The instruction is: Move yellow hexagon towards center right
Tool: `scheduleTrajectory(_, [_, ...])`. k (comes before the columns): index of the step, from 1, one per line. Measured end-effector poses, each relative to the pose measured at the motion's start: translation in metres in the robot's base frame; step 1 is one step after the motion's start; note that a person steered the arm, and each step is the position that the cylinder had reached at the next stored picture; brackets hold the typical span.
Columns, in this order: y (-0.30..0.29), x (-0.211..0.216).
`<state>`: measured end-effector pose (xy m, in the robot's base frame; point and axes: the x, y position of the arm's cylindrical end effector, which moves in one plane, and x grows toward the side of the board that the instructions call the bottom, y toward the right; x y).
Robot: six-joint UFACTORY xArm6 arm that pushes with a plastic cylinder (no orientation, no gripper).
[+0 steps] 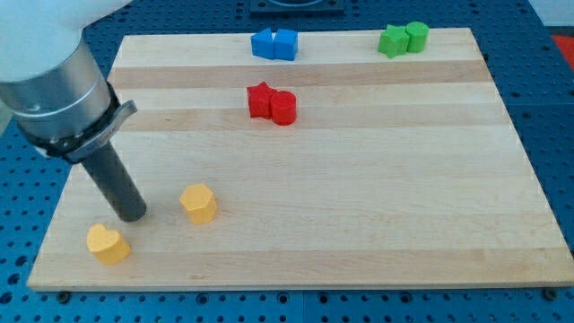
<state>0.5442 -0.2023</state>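
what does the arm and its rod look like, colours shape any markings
The arm enters at the view's top left: a white upper shell, then a wide silver-grey metal cylinder with a dark clamp ring and small lug beneath it. From that hangs a straight, smooth dark grey rod, round in section, ending in my tip. No cables, labels or markings are visible.
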Motion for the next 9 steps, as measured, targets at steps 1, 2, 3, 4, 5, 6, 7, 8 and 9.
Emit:
scheduleTrajectory(1, [0.037, 0.007])
scheduleTrajectory(2, [0.089, -0.002])
scheduleTrajectory(3, [0.153, -0.017])
scheduleTrajectory(4, [0.168, -0.02])
scheduleTrajectory(5, [0.117, -0.02])
scheduleTrajectory(6, [0.075, -0.02])
scheduleTrajectory(7, [0.089, -0.04])
scheduleTrajectory(8, [0.135, -0.06])
scheduleTrajectory(9, [0.194, -0.075])
